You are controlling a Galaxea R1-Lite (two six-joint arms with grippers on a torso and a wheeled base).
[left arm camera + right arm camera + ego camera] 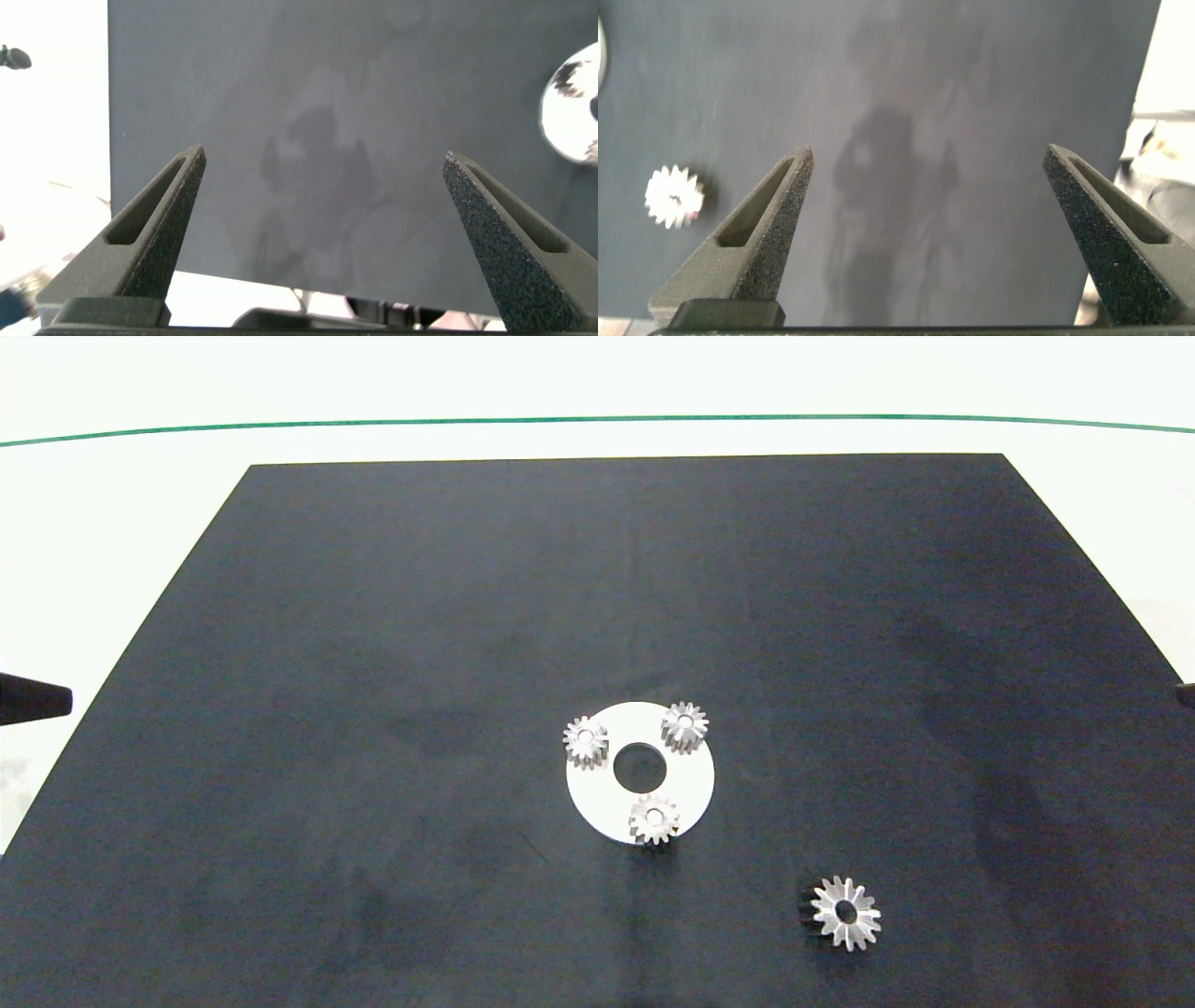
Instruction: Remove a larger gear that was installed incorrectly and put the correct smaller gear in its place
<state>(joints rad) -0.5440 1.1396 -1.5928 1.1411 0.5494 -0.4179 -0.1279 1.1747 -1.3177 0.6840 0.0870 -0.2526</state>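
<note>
The larger gear (846, 914) lies on the black mat at the front right, with its bright star-like face up; the right wrist view also shows this larger gear (674, 196). Three small stubby-toothed gears stand on a white disc (695, 784): one at its left (585, 741), one at its back right (684, 725), one at its front (653, 819). Which of them is the smaller gear I cannot tell. My left gripper (322, 154) hangs open over the mat's left edge, holding nothing. Over the mat's right side my right gripper (927, 149) is open and holds nothing as well.
The black mat (373, 616) covers most of the white table. A green line (597, 418) runs across the table behind it. Only the tips of my left arm (37, 700) and right arm (1187, 693) show at the sides. The white disc (570, 112) appears in the left wrist view.
</note>
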